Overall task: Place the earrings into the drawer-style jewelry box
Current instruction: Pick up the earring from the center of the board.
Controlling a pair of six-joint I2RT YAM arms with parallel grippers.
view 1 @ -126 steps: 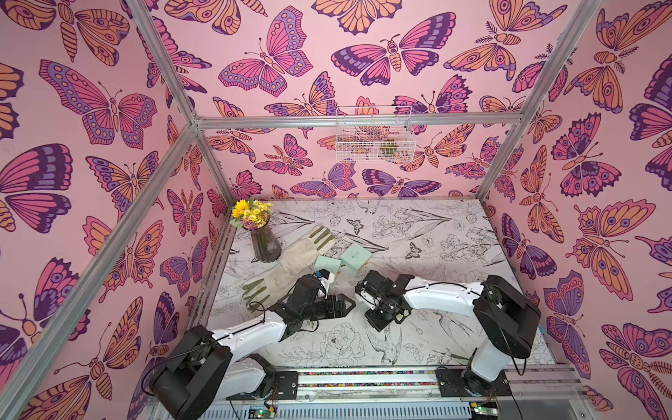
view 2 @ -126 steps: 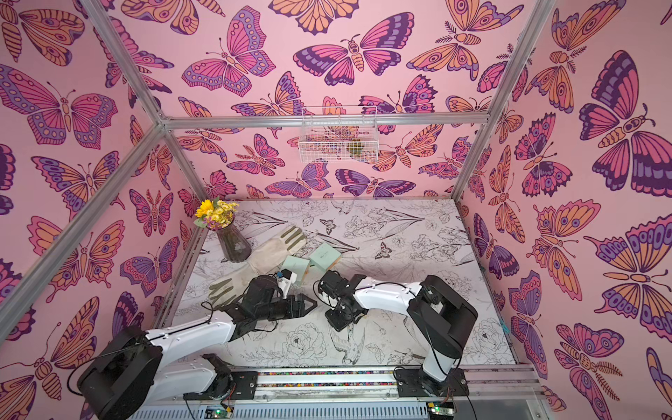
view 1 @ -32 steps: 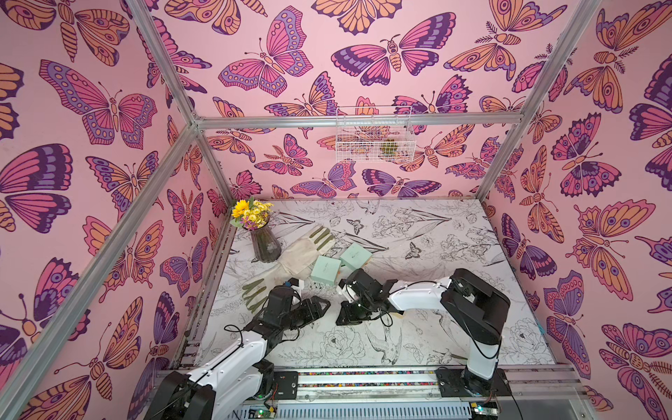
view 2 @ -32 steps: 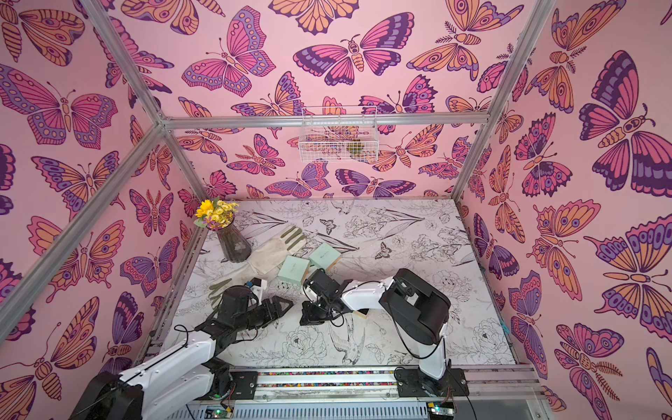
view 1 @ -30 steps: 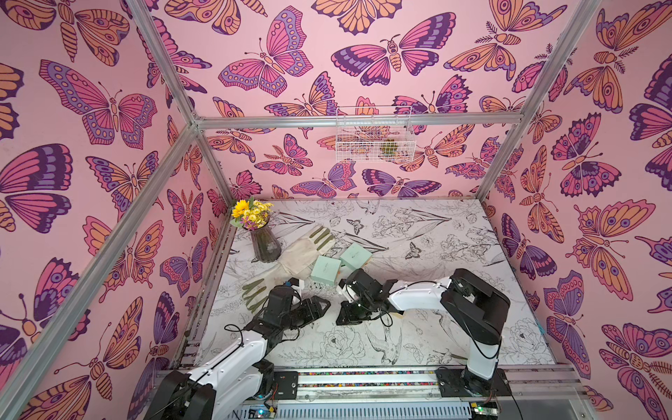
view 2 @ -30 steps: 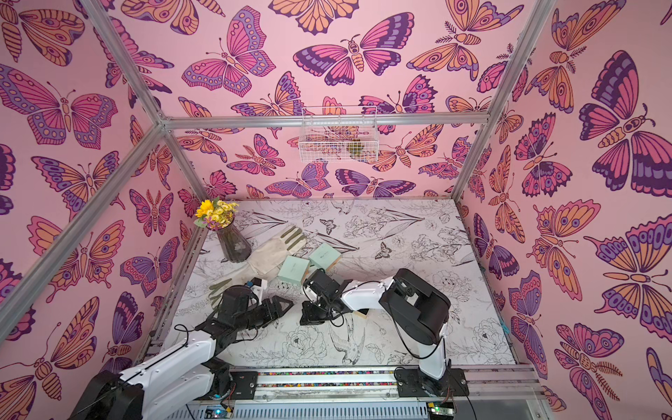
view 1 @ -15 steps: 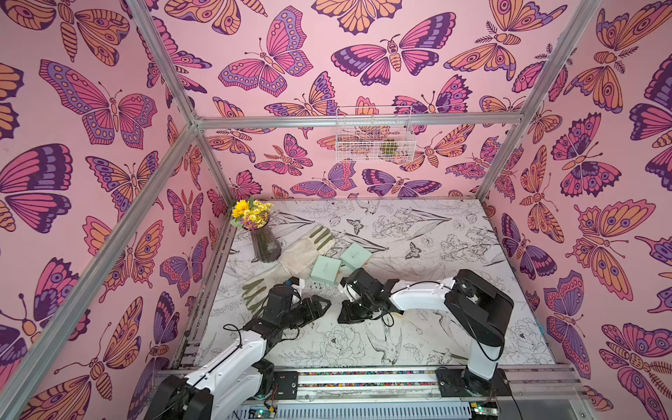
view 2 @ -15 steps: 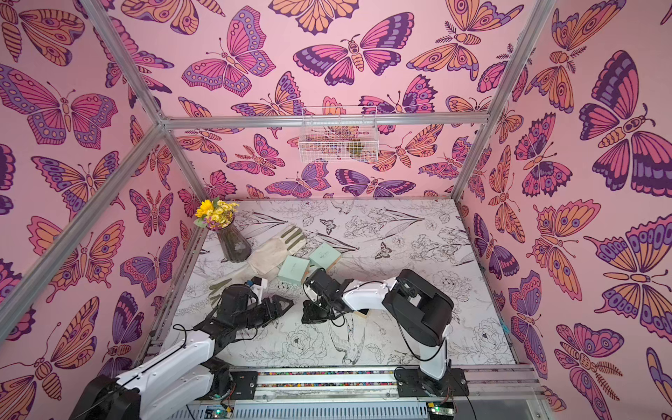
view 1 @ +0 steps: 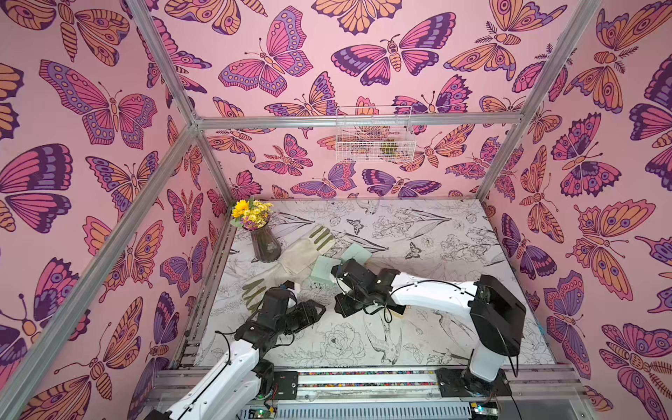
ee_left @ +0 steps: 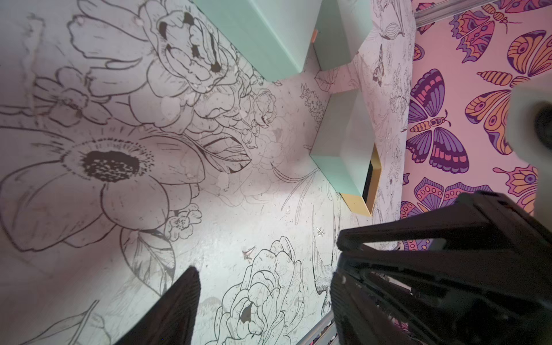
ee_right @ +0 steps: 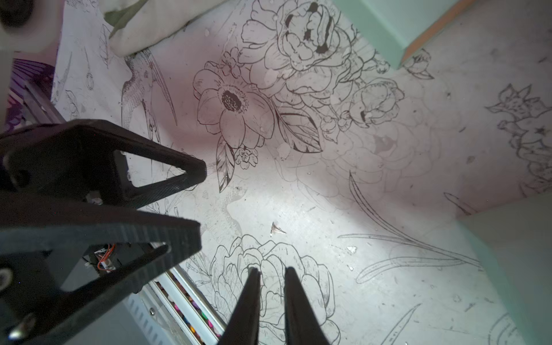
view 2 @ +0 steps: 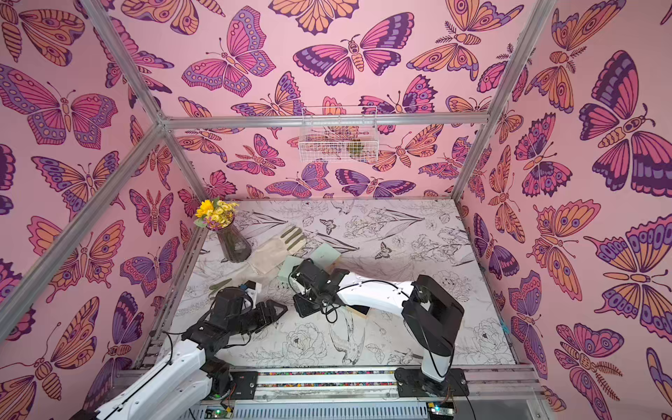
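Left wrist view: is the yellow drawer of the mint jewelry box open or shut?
Partly open: the yellow drawer sticks out of the mint jewelry box, dark inside showing.

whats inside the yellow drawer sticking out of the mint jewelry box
In the left wrist view the yellow drawer shows a strip of dark lining beside the mint jewelry box. It is seen edge-on, so its floor is hidden; whether anything lies inside cannot be told.

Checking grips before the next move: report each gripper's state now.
Left gripper: open, holding nothing.
Right gripper: barely open, holding nothing.
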